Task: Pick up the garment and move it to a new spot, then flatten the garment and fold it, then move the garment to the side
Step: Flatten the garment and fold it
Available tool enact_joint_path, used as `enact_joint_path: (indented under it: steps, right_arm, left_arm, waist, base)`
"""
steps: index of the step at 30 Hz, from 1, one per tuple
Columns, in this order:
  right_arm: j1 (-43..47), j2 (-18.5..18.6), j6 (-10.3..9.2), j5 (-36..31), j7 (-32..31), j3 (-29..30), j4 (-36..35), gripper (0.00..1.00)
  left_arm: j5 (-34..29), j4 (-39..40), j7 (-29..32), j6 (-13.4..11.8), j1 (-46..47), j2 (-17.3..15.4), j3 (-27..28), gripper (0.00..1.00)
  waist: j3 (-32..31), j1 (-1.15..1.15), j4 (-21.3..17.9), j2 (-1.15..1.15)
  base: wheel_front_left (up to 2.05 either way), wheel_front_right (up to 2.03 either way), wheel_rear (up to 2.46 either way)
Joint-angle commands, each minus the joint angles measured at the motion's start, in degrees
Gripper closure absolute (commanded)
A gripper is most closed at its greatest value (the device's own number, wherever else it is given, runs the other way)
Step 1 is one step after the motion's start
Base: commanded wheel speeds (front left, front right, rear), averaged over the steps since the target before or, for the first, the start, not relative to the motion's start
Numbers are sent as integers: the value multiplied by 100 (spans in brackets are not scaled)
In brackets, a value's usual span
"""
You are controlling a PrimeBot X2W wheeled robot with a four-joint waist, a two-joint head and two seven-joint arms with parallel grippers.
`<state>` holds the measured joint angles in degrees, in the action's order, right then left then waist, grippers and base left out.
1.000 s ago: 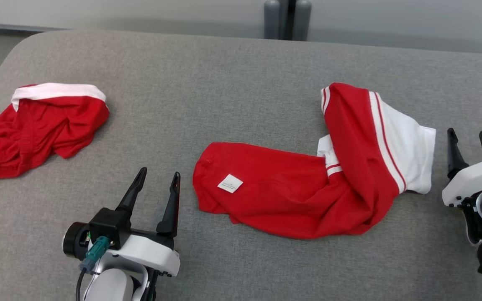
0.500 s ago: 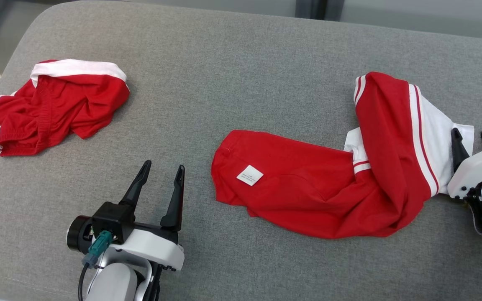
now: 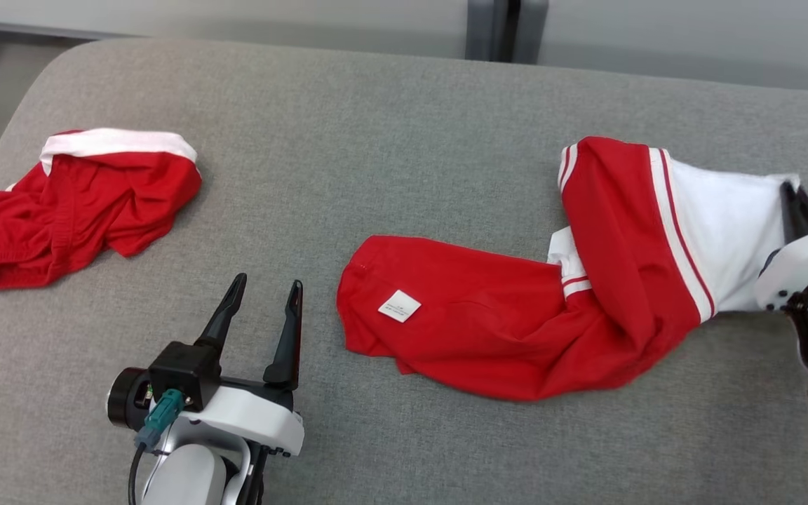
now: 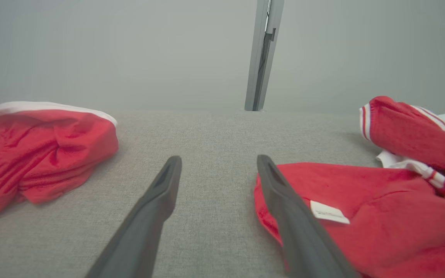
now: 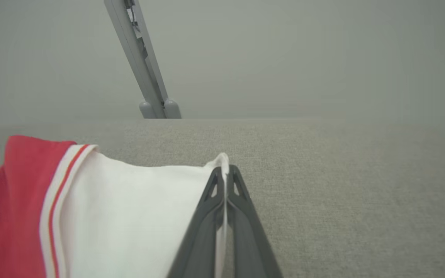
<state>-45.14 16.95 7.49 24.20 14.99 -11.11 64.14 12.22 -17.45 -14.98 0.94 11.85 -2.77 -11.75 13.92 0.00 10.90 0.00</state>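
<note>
Red cloth with a white panel, the garment (image 3: 516,330) lies rumpled on the grey fabric surface (image 3: 376,126), running from the middle of the head view out toward 3 o'clock. The white panel, edged with thin red and white stripes, is its 3 o'clock end. There the right fingers (image 3: 797,200) are clenched on the panel's corner; in the right wrist view the white hem is pinched between the two dark tips (image 5: 222,181), and the cloth rises up to them. A small white label (image 3: 399,306) sits on the red part near the garment's 9 o'clock end.

At 7 o'clock the left fingers (image 3: 294,294) stand spread and hold nothing, pointing toward 12 o'clock just beside that end. In the left wrist view one finger overlaps the red edge (contact cannot be told).

Another red-and-white bundle (image 3: 81,203) lies bunched at 10 o'clock, well apart from the garment. A grey post (image 3: 506,31) stands beyond the surface's far edge at 12 o'clock.
</note>
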Motion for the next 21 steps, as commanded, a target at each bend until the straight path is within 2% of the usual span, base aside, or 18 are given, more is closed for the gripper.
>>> enact_joint_path:
  steps: [1,11,21]
  right_arm:
    - [42,91,1,10,33,62,-117,100]
    - [328,159,1,-388,28,1000,-1447,100]
    - [1046,-226,1,-1032,30,1875,-1851,100]
  left_arm:
    - [-18,-13,-17,-37,-62,-20,36,0]
    - [-25,-53,-16,-46,-336,-18,106,0]
    - [54,-41,-16,-104,-577,-21,123,0]
  waist:
    - [-128,0,-108,0]
    - [-751,0,-545,0]
    - [-1104,0,-869,0]
  base:
    - [0,0,0]
    - [0,0,0]
    - [0,0,0]
